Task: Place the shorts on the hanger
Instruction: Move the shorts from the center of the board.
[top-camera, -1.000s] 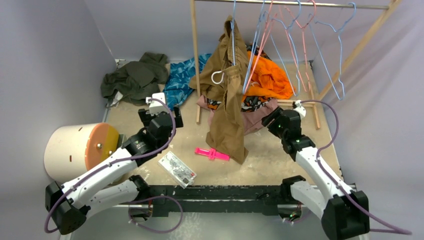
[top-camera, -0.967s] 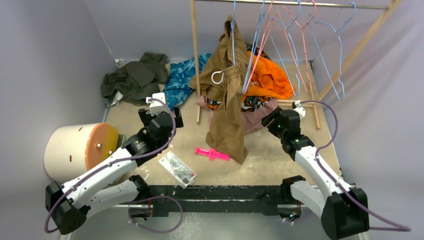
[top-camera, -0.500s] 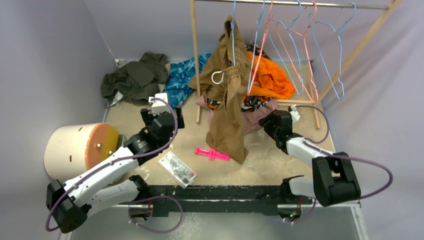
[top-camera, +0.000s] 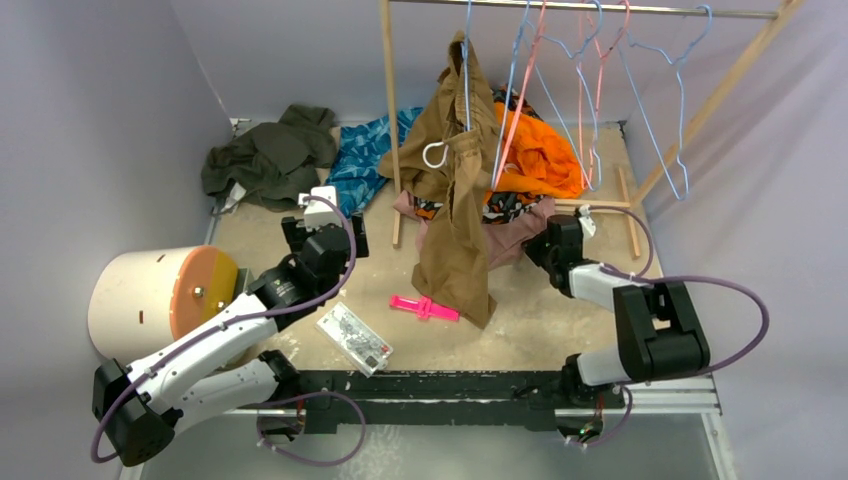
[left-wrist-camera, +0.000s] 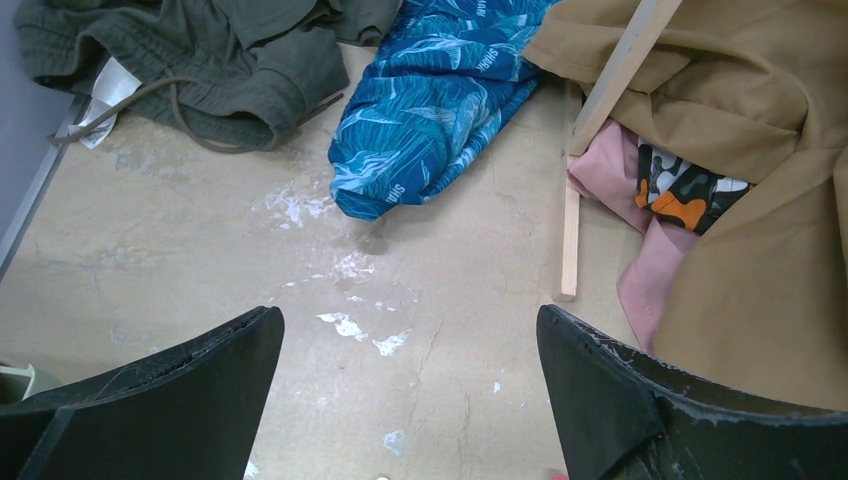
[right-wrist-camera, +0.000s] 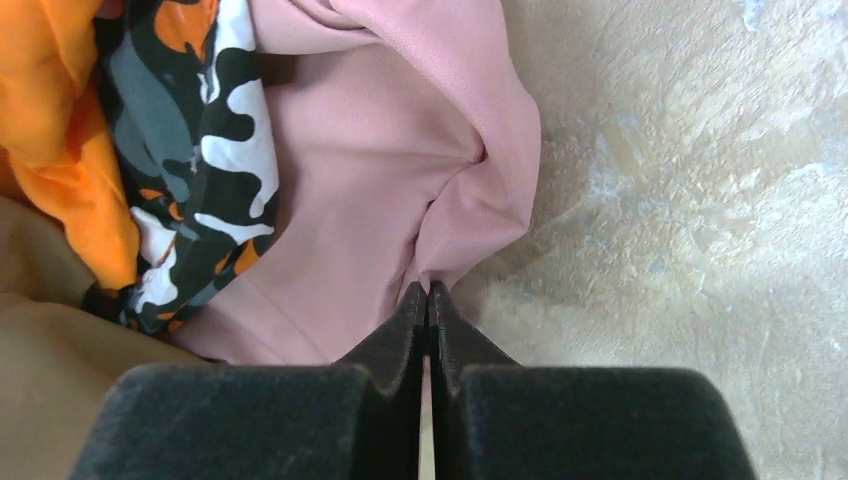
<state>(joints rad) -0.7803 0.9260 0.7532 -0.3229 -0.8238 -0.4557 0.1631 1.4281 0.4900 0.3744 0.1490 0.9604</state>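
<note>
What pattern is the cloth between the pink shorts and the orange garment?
Camouflage cloth: dark green, white and orange patches; clearest in the right wrist view.

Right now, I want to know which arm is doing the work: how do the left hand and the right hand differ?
The left hand is wide open; the right hand is shut, its tips pinching a fold of the pink shorts. The left hand hovers over bare table, touching no cloth; the right hand sits down at the shorts' edge. Both hands are black.
</note>
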